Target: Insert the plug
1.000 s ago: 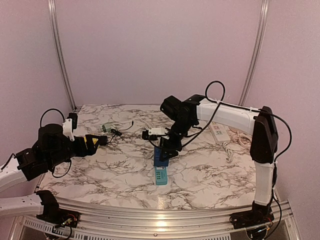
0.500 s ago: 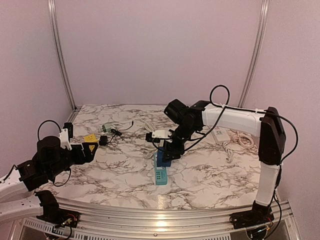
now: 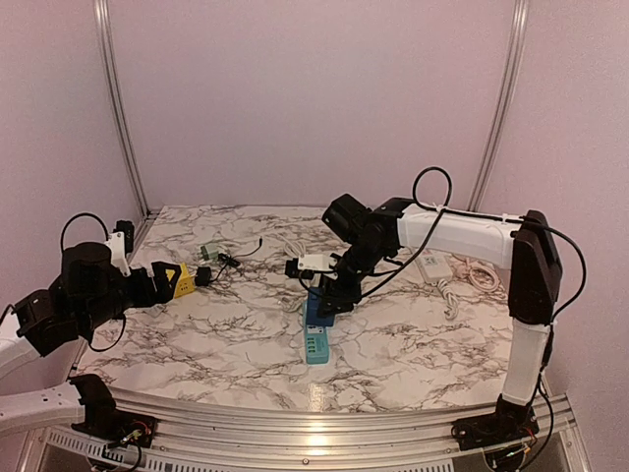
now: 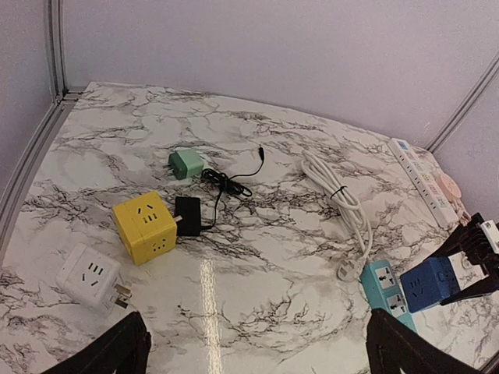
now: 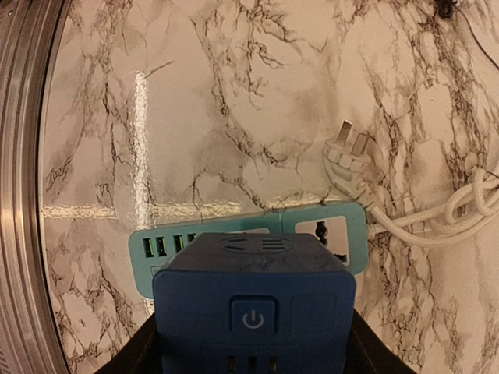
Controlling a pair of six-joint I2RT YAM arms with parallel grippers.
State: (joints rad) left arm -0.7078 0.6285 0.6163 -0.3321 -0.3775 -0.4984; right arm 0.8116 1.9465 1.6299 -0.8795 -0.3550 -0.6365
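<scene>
Top external: your right end effector (image 3: pixel 329 295) clamps the blue plug cube (image 3: pixel 317 313) directly above the teal power strip (image 3: pixel 315 346) on the desk (image 3: pixel 413 339); the strip's long axis runs toward the arm bases. Left wrist: your left end effector (image 4: pixel 256 319) gapes wide, well apart. Right wrist: the cube overlaps the strip; contact cannot be told. The insertion likely goes straight down.

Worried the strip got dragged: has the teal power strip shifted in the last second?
No. The teal power strip lies on the same marble veins, equally far from the table's front rail.
</scene>
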